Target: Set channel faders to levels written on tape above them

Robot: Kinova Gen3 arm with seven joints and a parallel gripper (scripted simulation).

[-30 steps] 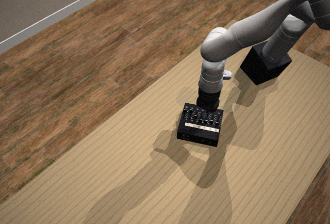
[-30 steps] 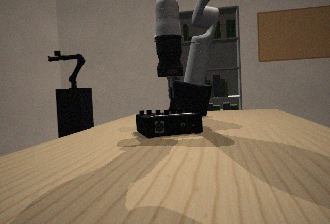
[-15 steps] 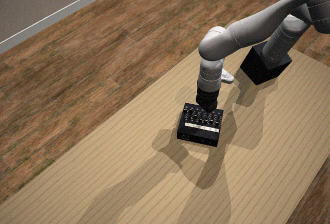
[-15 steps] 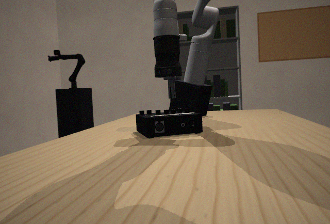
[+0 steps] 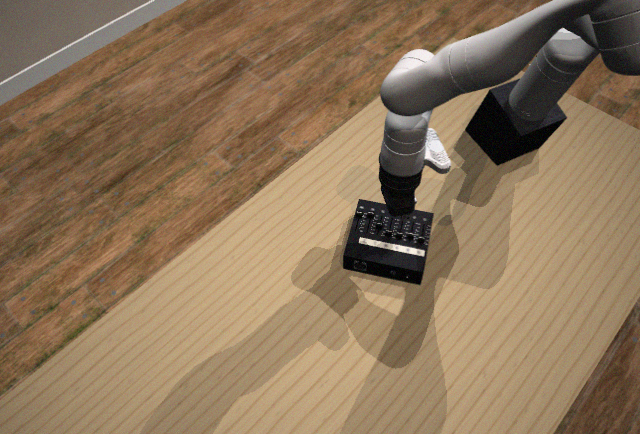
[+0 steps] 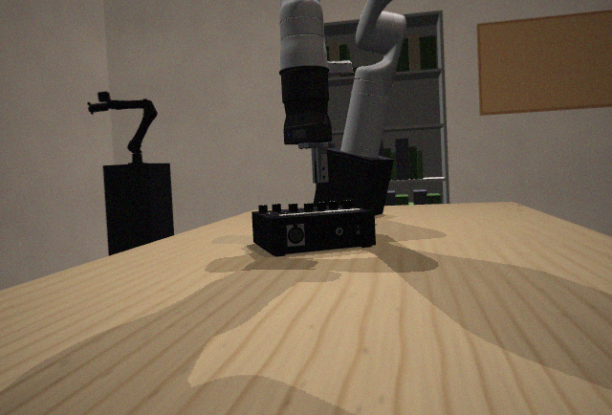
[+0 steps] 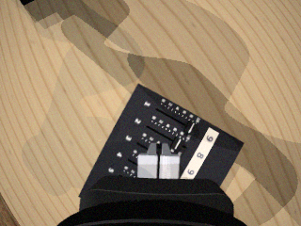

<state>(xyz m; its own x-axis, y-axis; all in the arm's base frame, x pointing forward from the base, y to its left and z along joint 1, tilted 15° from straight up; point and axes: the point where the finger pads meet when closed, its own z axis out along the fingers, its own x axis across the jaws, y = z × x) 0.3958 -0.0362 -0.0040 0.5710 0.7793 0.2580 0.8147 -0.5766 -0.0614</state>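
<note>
A black lighting desk [image 5: 386, 245] sat flat on a pale wooden table [image 5: 516, 289], a strip of white tape [image 5: 391, 246] running beside its row of faders. The grey arm's gripper [image 7: 158, 165] hung just above the faders, fingers pressed together and holding nothing.

The top camera looked down steeply from high above and well away from my gripper [image 5: 398, 210]. The exterior camera sat low near the table [image 6: 345, 341] surface, facing my gripper from the desk's far side. The wrist camera looked straight down past my closed fingers. All three showed the lighting desk [image 5: 386, 258] below my gripper.
</note>
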